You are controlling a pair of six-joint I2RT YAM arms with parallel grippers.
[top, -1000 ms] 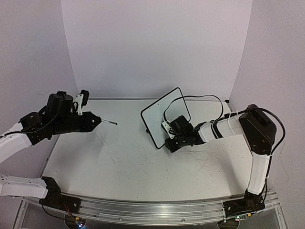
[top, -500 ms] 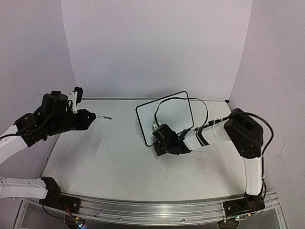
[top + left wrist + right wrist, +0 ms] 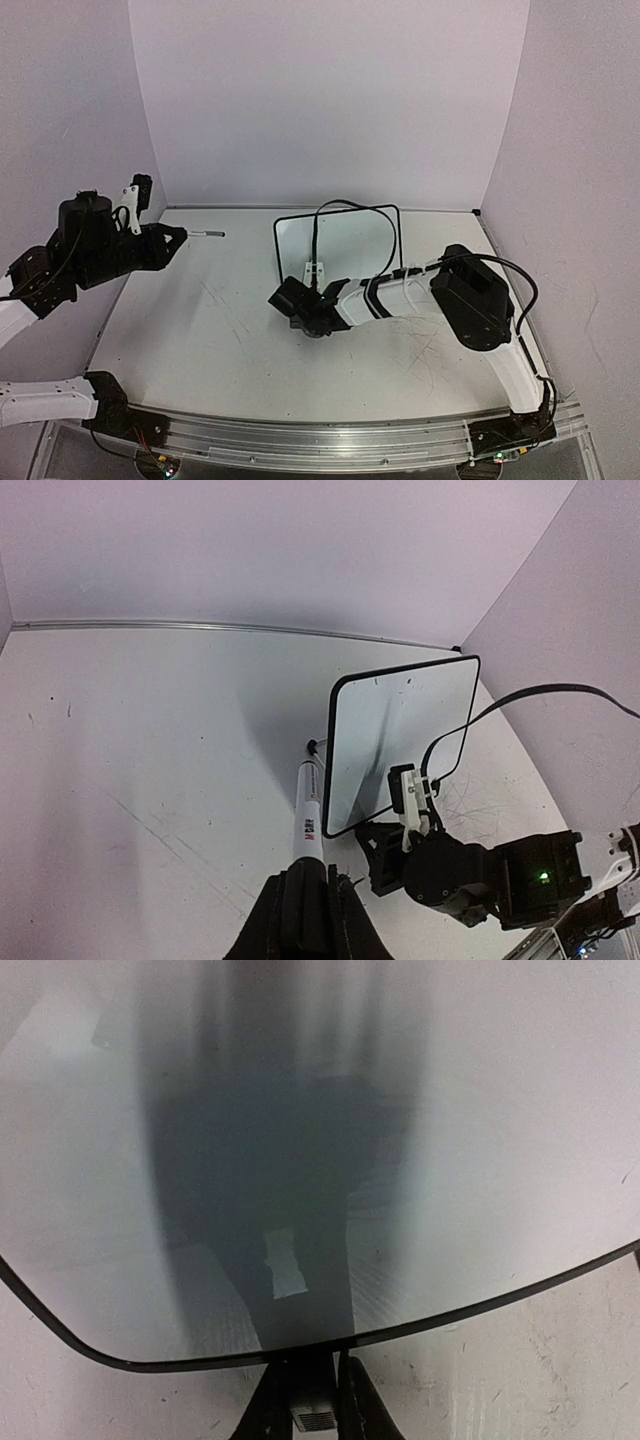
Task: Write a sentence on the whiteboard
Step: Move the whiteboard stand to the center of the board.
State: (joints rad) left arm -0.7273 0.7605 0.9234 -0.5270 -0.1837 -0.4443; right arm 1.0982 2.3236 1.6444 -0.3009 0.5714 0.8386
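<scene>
The whiteboard stands tilted on the table, its face blank; no sentence shows on it. My right gripper is shut on its lower edge. In the right wrist view the blank board fills the frame and the gripper pinches its black frame. My left gripper is shut on a white marker, held in the air at the far left, its tip pointing right and well apart from the board. The left wrist view shows the marker in the gripper, its tip near the board's left edge.
The scratched white tabletop lies between the arms. A black cable from the right arm loops over the board's top. The back wall is just behind the board. A metal rail runs along the near edge.
My right arm has swung the whiteboard to the left and turned it more upright. My left arm has drawn back to the left and up with the marker.
</scene>
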